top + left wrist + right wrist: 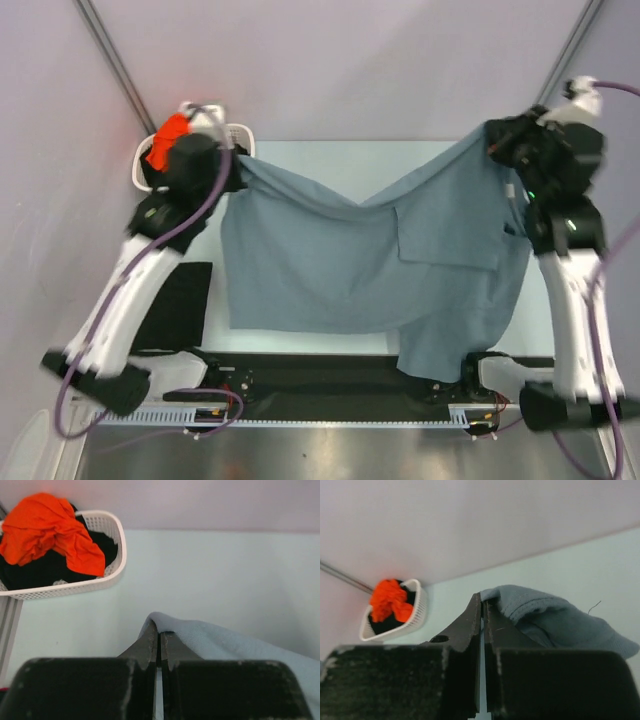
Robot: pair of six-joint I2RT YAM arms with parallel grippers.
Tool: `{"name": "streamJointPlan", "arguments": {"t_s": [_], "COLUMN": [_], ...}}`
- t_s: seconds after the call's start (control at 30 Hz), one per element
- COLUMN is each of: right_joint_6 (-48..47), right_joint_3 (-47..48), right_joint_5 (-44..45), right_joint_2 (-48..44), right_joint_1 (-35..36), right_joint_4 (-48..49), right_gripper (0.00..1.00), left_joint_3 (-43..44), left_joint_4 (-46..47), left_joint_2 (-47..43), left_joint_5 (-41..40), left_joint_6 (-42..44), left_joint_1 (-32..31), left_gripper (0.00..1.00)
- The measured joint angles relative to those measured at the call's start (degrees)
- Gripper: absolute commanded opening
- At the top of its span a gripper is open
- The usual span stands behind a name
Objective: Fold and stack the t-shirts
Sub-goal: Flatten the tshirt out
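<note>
A grey-blue t-shirt [350, 260] hangs stretched between my two grippers above the table, sagging in the middle, its lower hem draping over the near edge at the right. My left gripper [240, 165] is shut on one upper corner; the cloth [225, 640] folds over the closed fingertips in the left wrist view. My right gripper [495, 145] is shut on the other upper corner; the bunched cloth [555, 620] shows in the right wrist view.
A white basket [140, 165] at the far left holds an orange shirt [50, 530] and dark clothes; it also shows in the right wrist view [395, 615]. A folded black garment [180, 305] lies at the left of the pale table [330, 155].
</note>
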Motion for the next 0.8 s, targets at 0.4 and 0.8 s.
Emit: {"name": "streamJointPlan", "arguments": {"t_s": [0.4,0.8], "right_joint_6": [8.2,10.2], "right_joint_3": [-2.4,14.1], "right_joint_5": [-11.5,-16.4], "right_joint_2": [44.5,58.1], "right_joint_1": [-12.3,-10.2], "right_joint_4": [18.3,9.2], "right_gripper": [0.04,0.65], "left_joint_3": [7.7,18.2], "left_joint_4": [11.4,17.6], "left_joint_2": [38.9,59.7], "left_joint_5": [26.7,41.0], "left_joint_6": [0.1,-6.0], "left_joint_1": [18.7,23.3], "left_gripper": [0.00,0.95]}}
